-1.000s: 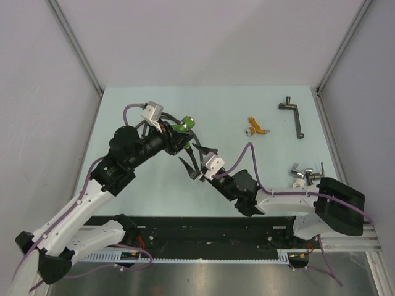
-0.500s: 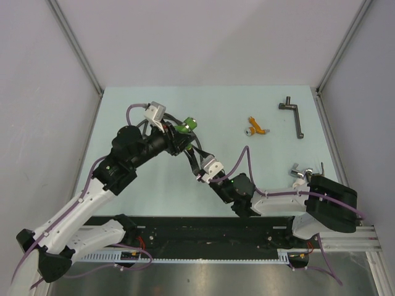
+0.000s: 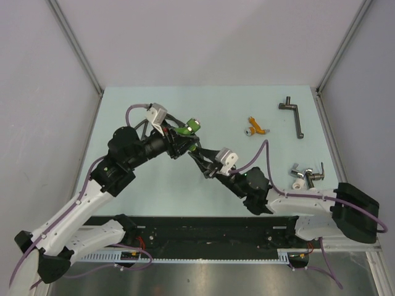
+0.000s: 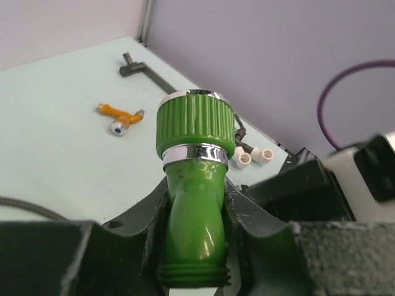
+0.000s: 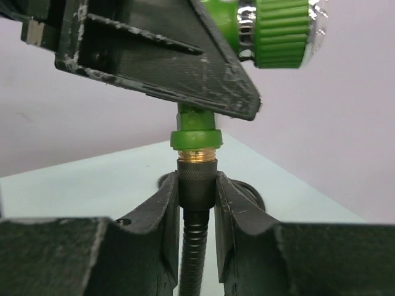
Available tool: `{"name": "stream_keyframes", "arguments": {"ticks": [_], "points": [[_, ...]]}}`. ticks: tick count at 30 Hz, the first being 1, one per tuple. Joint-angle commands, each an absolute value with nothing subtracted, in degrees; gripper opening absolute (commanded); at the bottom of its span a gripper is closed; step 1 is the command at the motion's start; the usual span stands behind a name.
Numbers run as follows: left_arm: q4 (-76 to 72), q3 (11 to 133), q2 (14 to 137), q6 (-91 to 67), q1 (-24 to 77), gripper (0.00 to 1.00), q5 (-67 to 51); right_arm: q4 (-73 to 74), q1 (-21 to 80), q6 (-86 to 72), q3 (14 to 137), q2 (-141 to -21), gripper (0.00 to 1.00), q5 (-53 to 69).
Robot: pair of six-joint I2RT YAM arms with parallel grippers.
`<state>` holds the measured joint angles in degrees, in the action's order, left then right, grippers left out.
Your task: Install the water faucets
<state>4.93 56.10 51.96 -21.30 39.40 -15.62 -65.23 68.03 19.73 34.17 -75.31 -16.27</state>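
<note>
My left gripper (image 3: pixel 178 140) is shut on the green faucet (image 3: pixel 187 127) and holds it above the table; in the left wrist view the faucet's body (image 4: pixel 194 216) sits between the jaws, its ribbed cap up. My right gripper (image 3: pixel 199 154) is shut on the black hose nut (image 5: pixel 197 180), right below the faucet's green collar and brass thread (image 5: pixel 196 148). The ribbed black hose (image 5: pixel 195 253) hangs down between the right jaws. The orange faucet (image 3: pixel 255 128) lies loose on the table at the back right and also shows in the left wrist view (image 4: pixel 120 117).
A dark L-shaped pipe fitting (image 3: pixel 293 115) lies near the far right corner. A metal fitting and small white sleeves (image 3: pixel 304 177) lie near the right edge. The two arms meet close together over the table's middle. Walls enclose the table on the left, right and back.
My right arm has swung its wrist slightly right and forward, and its gripper has closed on the hose nut under the green faucet. My left gripper has shifted slightly right with the faucet.
</note>
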Motion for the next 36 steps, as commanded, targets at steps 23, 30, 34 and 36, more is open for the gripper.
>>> {"name": "stream_keyframes", "arguments": {"ticks": [23,30,34,36], "points": [[5.3,66.4,56.6,-8.6,39.7,0.34,-49.1,-87.5,39.1,-46.4,39.5,-75.1,0.0,45.1],[13.1,68.0,53.6,-6.9,39.8,0.69,-30.0,-81.7,39.0,-40.5,38.3,-73.4,0.0,41.8],[15.4,68.3,52.1,-7.1,39.7,0.82,-21.9,-79.7,39.0,-38.6,37.8,-72.3,0.0,40.5],[16.0,68.6,51.2,-7.6,39.8,0.84,-19.0,-77.4,39.0,-36.2,37.5,-71.6,0.0,39.6]]}}
